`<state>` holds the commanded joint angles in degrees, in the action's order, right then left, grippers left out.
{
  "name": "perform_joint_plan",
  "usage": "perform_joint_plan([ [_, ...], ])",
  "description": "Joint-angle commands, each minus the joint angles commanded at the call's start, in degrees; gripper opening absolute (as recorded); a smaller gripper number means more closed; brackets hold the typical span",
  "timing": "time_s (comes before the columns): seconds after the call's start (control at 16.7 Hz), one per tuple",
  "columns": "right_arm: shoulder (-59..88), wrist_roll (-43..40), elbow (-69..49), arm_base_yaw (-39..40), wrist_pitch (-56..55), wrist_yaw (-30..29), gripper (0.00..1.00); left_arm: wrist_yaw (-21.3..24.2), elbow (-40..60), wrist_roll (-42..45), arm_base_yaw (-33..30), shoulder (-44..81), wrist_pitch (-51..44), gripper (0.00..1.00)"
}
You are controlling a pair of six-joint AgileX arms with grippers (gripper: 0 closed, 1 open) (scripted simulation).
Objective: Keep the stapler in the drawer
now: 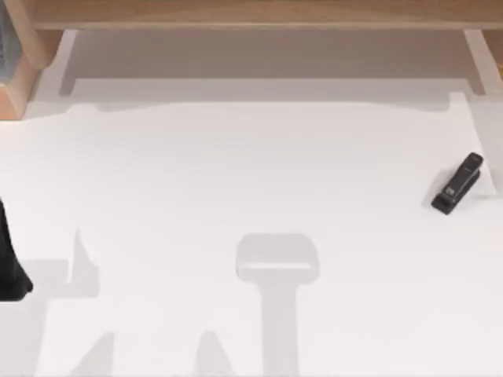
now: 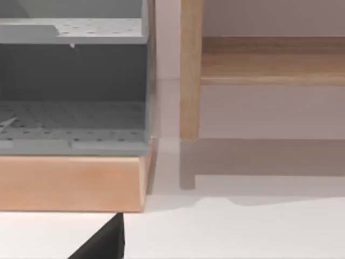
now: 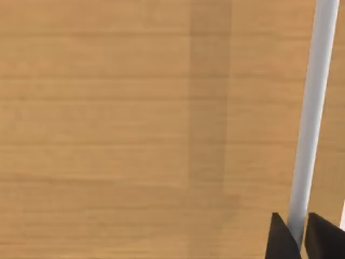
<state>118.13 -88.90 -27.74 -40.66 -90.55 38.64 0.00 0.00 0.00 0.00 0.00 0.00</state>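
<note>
The right gripper (image 3: 299, 237) is clenched narrowly around a slim pale grey upright bar (image 3: 312, 108), one black fingertip close on each side of it. The bar runs along a broad light wooden panel (image 3: 135, 135) that looks like a drawer front, which would make it the handle. The gripper holds nothing else.

Nearest, at the table's left edge, the left arm (image 1: 8, 263) sits parked. Of the left gripper (image 2: 102, 245) I cannot tell whether it is released or clenched.

Farther in, at the right of the flat white table (image 1: 236, 173), the small slim black stapler with a pale label mark (image 1: 457, 183) lies at a slant, untouched and well apart from both grippers, so it is not yet stowed.

At the far edge stands the light wooden furniture frame (image 1: 251, 14). Beside it, the left wrist view shows a grey perforated compartment with a wooden front (image 2: 70, 124).

The main risk, as I judge it, is at the handle. The bar is thin and smooth, so a pull that is not straight could let the tips slide along it or slip off, leaving the drawer closed or jammed. A wide swing back toward the stapler could also knock it towards the table's right edge.
</note>
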Motion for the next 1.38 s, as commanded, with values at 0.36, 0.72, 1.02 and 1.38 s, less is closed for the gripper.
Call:
perform_joint_plan([
  [0.36,0.00,0.00,0.00,0.00,0.00,0.00,0.83,0.00,0.00,0.00,0.00,0.00,0.00,1.00],
  [0.72,0.00,0.00,0.00,0.00,0.00,0.00,1.00,0.00,0.00,0.00,0.00,0.00,0.00,1.00],
  [1.02,0.01,0.00,-0.07,0.09,0.01,-0.01,1.00,0.00,0.00,0.00,0.00,0.00,0.00,1.00],
  [1.38,-1.03,0.03,3.46,-2.68,-2.53,2.78,1.00,0.00,0.00,0.00,0.00,0.00,0.00,1.00],
])
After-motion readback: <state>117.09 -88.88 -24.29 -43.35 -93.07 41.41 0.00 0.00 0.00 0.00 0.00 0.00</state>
